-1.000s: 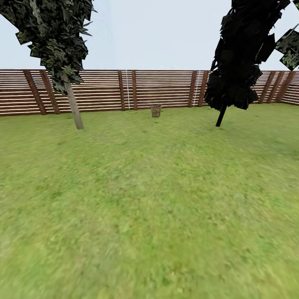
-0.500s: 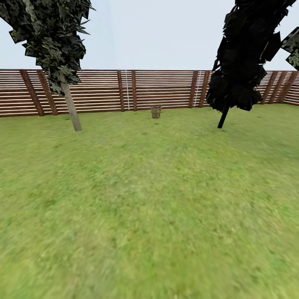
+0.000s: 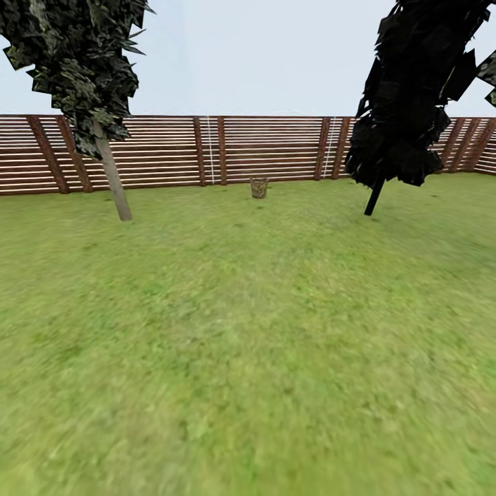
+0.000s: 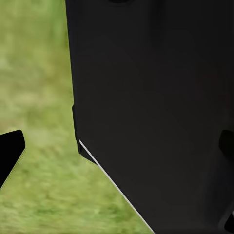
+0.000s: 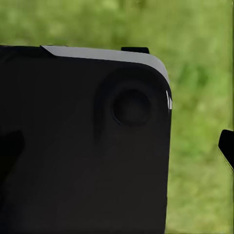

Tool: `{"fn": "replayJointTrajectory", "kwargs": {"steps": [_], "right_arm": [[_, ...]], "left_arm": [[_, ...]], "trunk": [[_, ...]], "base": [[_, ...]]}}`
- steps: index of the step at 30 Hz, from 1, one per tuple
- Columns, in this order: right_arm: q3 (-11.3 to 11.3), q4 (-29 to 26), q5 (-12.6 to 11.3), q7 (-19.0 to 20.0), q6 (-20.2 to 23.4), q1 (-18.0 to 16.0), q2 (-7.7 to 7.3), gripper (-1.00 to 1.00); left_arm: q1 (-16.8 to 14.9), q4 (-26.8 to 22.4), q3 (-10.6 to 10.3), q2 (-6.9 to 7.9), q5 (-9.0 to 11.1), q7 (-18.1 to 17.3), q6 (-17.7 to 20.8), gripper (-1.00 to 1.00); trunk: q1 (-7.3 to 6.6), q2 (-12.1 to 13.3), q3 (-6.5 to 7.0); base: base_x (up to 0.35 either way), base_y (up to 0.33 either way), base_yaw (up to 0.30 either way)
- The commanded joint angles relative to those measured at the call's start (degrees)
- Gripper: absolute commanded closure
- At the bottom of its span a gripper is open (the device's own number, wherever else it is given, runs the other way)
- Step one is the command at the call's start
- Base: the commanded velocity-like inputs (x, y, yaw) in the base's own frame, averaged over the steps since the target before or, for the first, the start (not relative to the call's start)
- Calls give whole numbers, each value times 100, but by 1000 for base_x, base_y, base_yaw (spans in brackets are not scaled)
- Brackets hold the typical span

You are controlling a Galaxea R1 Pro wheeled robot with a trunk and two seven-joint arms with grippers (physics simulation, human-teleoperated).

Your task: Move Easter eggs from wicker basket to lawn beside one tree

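we look out over the lawn (image 3: 248,344), a wide stretch of mottled green grass that runs from under us to a wooden slat fence (image 3: 275,148) along its far edge, with pale sky above.

two trees stand on the far part of the lawn. the tree (image 3: 114,186) toward the far left corner has a smooth, pale grey trunk that leans a little, under dark angular leaf clusters flecked with pale green. the other, a tall dark tree (image 3: 406,89) toward the far right corner, is almost black, with a thin dark trunk meeting the grass near the fence.

the wicker basket (image 3: 259,187) sits on the grass at the far edge, just in front of the fence and between the two trees, well apart from both. it is too small from here for us to make out any eggs in it.

in the left wrist view a large black part of the robot's body (image 4: 156,107) blocks most of the picture, with blurred grass beside it; we cannot tell how the left gripper stands. the right wrist view is much the same, a black housing (image 5: 83,141) over blurred grass, and we cannot tell the right gripper's state either.
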Motion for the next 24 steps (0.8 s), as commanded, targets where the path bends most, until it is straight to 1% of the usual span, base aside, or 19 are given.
{"fn": "replayJointTrajectory", "kwargs": {"steps": [1,24], "right_arm": [[3,5,3,0,-19,-3,0,-100],[4,5,3,0,-19,-3,0,-100]], "left_arm": [[4,-11,4,1,4,-5,-1,-100],[4,-11,4,1,5,-1,-1,-100]], "trunk": [[4,-2,-4],[4,-2,-4]], "base": [[341,0,0],[341,0,0]]}}
